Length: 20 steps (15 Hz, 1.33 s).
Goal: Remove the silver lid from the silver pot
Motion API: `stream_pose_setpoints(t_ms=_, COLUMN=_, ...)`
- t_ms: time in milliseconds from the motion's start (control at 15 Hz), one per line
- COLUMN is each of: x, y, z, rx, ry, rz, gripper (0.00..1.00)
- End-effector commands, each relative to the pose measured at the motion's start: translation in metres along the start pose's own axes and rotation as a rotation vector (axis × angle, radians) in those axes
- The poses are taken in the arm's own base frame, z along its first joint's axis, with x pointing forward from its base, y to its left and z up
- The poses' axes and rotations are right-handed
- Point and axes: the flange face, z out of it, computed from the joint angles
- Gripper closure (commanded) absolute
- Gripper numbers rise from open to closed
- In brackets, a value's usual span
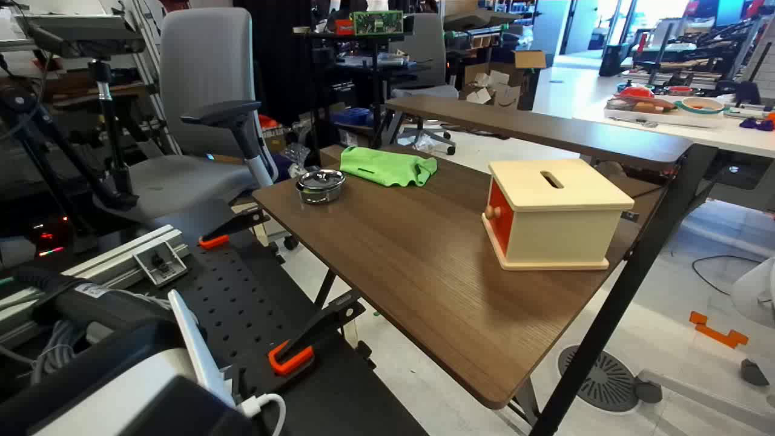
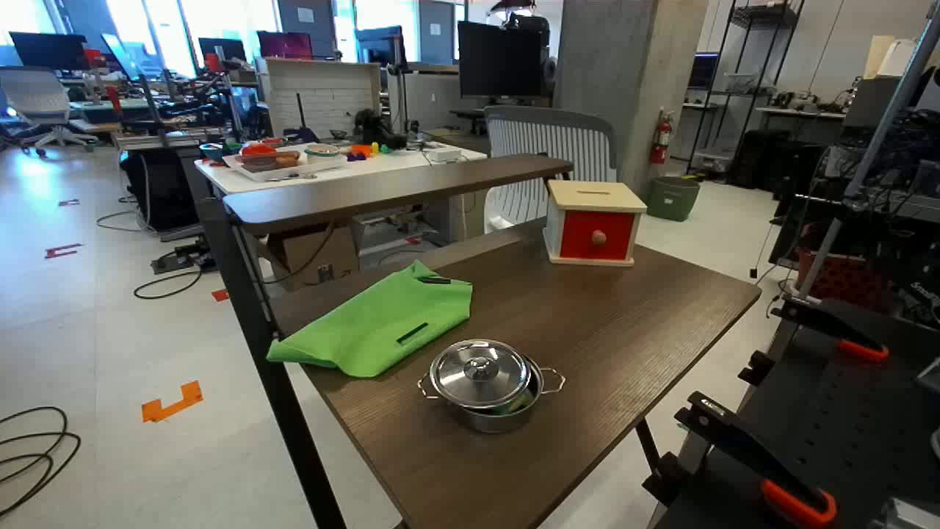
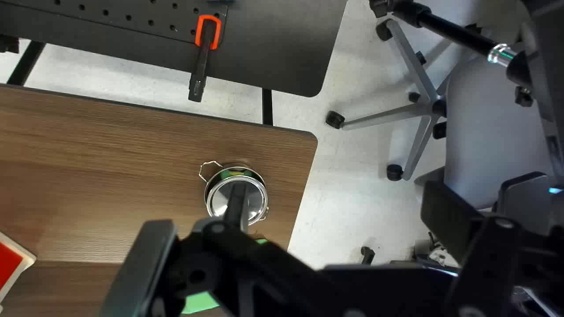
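The silver lid (image 1: 323,177) rests off-centre on the silver pot (image 1: 321,195), on the brown table's corner. In an exterior view the lid (image 2: 470,382) sits askew with its knob up, and the pot (image 2: 499,422) shows a gap with something green inside. In the wrist view the lid (image 3: 256,198) is partly hidden behind one finger, and the pot (image 3: 212,180) shows its wire handles. My gripper (image 3: 337,193) is open, fingers wide apart with nothing between them. It does not show in either exterior view, so its height above the lid is hard to tell.
A green cloth (image 2: 389,323) lies beside the pot. A wooden box with a red front (image 1: 557,224) stands at the table's other end. A raised brown shelf (image 2: 396,187) runs along one side. Black clamps (image 1: 315,333) sit on the black bench edge. A grey chair (image 1: 206,91) stands near.
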Motion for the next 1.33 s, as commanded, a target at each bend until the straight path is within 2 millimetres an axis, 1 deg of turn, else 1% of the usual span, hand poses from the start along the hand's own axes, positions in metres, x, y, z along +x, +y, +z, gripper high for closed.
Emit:
stream_pose_setpoints(t_ms=0, x=0.000, y=0.000, z=-0.001, rx=0.000, ry=0.000, rz=0.000, gripper=0.00)
stream_pose_setpoints(t_ms=333, x=0.002, y=0.002, z=0.001, rx=-0.004, ry=0.006, rz=0.015, gripper=0.00)
stream_pose_setpoints(t_ms=467, x=0.012, y=0.016, z=0.015, rx=-0.055, ry=-0.005, rz=0.062, gripper=0.00)
stream_pose_setpoints(t_ms=667, x=0.033, y=0.045, z=0.040, rx=-0.100, ry=-0.023, rz=0.129, gripper=0.00)
stream_pose_setpoints(t_ms=800, x=0.050, y=0.063, z=0.062, rx=-0.124, ry=-0.037, rz=0.159, gripper=0.00)
stream_pose_setpoints(t_ms=867, x=0.058, y=0.071, z=0.077, rx=-0.140, ry=-0.042, rz=0.172, gripper=0.00)
stream_pose_setpoints(t_ms=1067, x=0.081, y=0.077, z=0.114, rx=-0.161, ry=-0.066, rz=0.192, gripper=0.00)
stream_pose_setpoints(t_ms=1200, x=0.099, y=0.074, z=0.139, rx=-0.174, ry=-0.073, rz=0.195, gripper=0.00)
stream_pose_setpoints(t_ms=1267, x=0.109, y=0.071, z=0.148, rx=-0.182, ry=-0.068, rz=0.196, gripper=0.00)
